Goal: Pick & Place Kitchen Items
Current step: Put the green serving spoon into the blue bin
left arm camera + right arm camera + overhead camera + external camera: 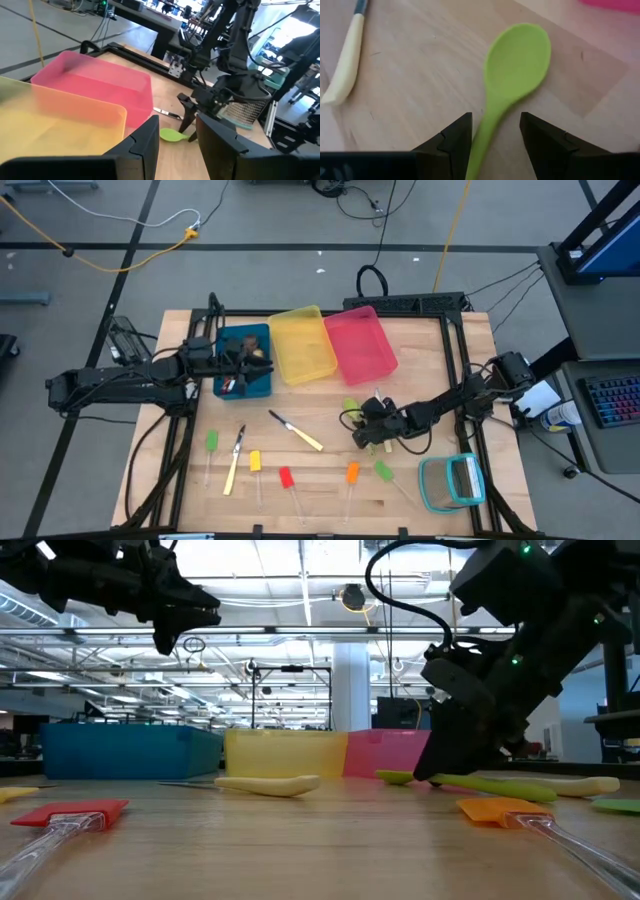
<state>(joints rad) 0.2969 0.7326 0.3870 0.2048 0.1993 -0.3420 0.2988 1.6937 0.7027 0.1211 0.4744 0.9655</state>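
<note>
High view: blue bin (262,388) holds some utensils, many remain (right gripper (492,131) jaws open astride green spoon (512,80); left gripper (176,141) parted, empty).

Green spoon (512,75), pink bin (361,343)

The left arm is stretched in from the left edge of the table. Its end effector (243,360) is held up high near the far edge, and its two fingers (142,145) are seen a little apart with nothing between them. The right arm is bent in from the right edge. Its end effector (492,135) is held low near the middle of the table, fingers (452,137) apart.
</note>
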